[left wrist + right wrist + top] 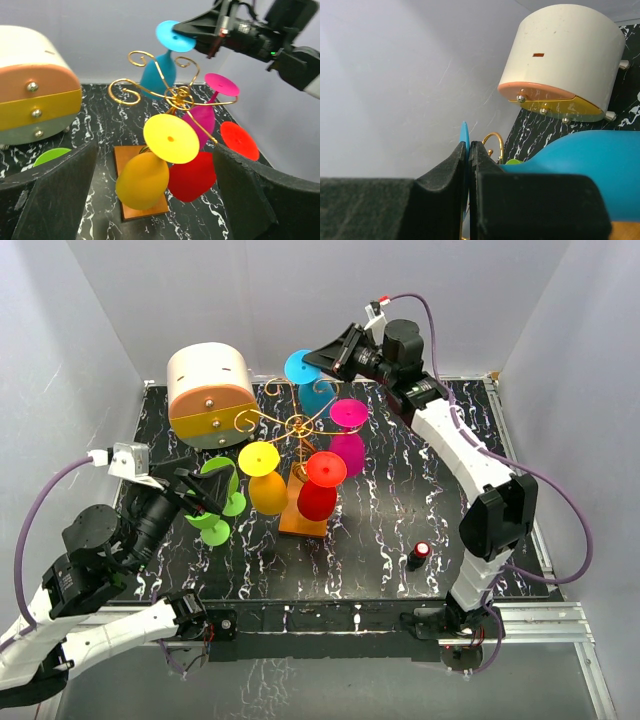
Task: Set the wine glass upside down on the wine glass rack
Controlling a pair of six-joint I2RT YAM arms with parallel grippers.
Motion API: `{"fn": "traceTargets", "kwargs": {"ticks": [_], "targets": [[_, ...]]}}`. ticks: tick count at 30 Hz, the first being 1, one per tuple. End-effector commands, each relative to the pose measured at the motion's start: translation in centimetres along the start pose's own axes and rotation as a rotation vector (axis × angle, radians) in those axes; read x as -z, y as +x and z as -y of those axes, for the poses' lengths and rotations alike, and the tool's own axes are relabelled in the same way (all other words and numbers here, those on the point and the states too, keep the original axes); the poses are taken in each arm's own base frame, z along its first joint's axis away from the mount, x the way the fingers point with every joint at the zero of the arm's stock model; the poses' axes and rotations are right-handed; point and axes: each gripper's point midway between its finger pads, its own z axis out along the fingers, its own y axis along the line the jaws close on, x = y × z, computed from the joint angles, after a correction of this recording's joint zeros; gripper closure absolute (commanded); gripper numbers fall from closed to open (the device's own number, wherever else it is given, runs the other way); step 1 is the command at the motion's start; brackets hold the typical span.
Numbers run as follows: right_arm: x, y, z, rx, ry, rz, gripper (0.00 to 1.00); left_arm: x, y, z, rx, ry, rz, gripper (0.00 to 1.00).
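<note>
The gold wire wine glass rack (pixel 297 425) stands on its orange base (pixel 303 518) mid-table; it also shows in the left wrist view (pixel 172 95). Yellow (pixel 264 478), red (pixel 320 488) and magenta (pixel 348 438) glasses hang on it upside down. My right gripper (pixel 314 359) is shut on the foot of a blue wine glass (pixel 315 390), held upside down at the rack's far arm. In the right wrist view the foot's edge (pixel 465 136) sits between the fingers (pixel 482 165). My left gripper (pixel 205 492) is open and empty, facing the rack (pixel 155 150). A green glass (pixel 218 502) is beside it.
A cream-and-orange drum-shaped box (pixel 210 395) stands at the back left, close to the rack. A small black bottle with a red cap (pixel 419 554) stands front right. White walls enclose the black marbled table (pixel 400 500) on three sides.
</note>
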Motion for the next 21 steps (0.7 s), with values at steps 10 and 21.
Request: {"fn": "traceTargets", "kwargs": {"ticks": [10,21], "targets": [[3.6,0.5,-5.4,0.068,-0.119,-0.030,1.00,0.7,0.2,-3.3,0.044,-0.173,0.020,0.04],[2.7,0.9,-3.0,0.034,-0.052,-0.040,1.00,1.0,0.4,-3.3,0.069,-0.166,0.009,0.05]]}}
